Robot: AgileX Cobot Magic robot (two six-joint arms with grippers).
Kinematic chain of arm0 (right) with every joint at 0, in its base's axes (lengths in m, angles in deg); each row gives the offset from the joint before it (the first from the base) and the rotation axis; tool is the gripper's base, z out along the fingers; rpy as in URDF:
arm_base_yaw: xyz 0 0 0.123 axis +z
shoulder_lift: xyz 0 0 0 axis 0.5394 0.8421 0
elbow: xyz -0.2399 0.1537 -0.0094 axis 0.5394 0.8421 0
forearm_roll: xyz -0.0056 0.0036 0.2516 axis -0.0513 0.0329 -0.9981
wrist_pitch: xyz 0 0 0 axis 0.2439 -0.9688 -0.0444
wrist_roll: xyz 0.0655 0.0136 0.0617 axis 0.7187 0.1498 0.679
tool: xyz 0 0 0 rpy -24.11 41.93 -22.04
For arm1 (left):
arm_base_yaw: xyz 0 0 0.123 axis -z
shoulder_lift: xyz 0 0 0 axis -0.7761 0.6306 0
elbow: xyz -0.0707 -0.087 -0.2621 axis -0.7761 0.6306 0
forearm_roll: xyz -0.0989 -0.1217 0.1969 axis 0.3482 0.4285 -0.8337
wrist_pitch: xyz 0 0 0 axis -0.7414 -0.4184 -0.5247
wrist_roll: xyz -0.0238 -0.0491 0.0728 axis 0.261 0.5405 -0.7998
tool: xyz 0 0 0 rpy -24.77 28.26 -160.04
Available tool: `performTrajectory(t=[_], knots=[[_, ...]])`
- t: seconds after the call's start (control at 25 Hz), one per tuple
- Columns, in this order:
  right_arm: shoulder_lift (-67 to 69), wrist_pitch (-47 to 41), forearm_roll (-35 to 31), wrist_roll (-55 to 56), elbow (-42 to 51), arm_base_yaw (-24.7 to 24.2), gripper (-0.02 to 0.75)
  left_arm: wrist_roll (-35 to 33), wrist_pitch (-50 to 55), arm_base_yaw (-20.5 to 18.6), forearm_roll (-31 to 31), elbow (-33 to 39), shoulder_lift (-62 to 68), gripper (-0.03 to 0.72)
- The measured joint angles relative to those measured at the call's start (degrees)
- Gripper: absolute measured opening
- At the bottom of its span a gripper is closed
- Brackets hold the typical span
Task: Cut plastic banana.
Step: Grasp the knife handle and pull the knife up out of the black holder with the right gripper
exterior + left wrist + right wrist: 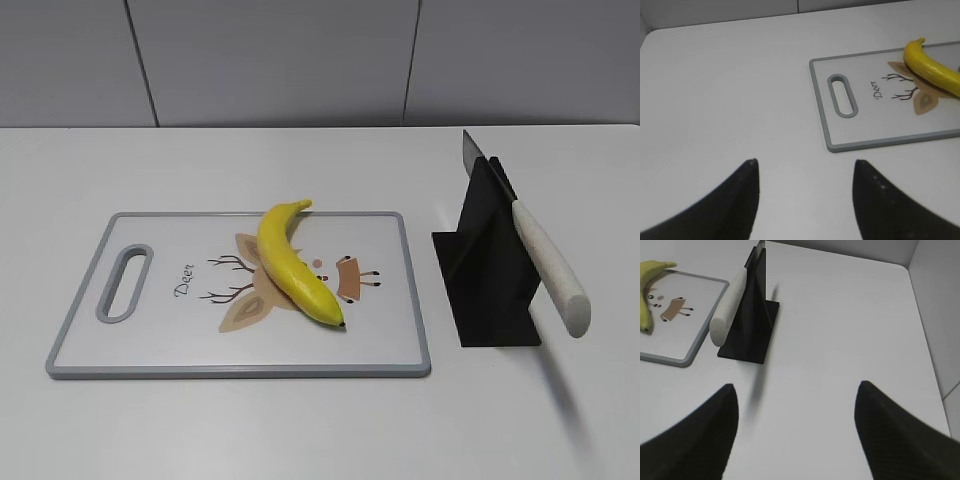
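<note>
The plastic banana (293,262) lies whole across the cutting board (150,345) — ahead and to the right of the left hand (805,175), ahead-left of the right hand (796,405). Both hands hover spread wide over the bare counter (730,90), gripping nothing — a knife (728,306) rests in its black stand (752,325).

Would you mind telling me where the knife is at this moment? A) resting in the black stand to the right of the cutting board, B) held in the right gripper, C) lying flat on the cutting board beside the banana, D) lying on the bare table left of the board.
A: the knife leans in the black stand, right of the cutting board, while the right gripper is open and empty.
</note>
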Motion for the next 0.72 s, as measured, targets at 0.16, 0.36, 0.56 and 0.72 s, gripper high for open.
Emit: performTrajectory(t=[0.16,0.36,0.56,0.72], knots=[[0.00,0.00,0.00,0.00,0.00,0.00,0.566,0.00,0.00,0.00,0.00,0.00,0.00,0.584],[0.00,0.00,0.00,0.00,0.00,0.00,0.566,0.00,0.00,0.00,0.00,0.00,0.00,0.584],[0.00,0.00,0.00,-0.08,0.00,0.00,0.566,0.00,0.00,0.00,0.00,0.00,0.00,0.584],[0.00,0.00,0.00,-0.08,0.00,0.00,0.566,0.00,0.00,0.00,0.00,0.00,0.00,0.584]])
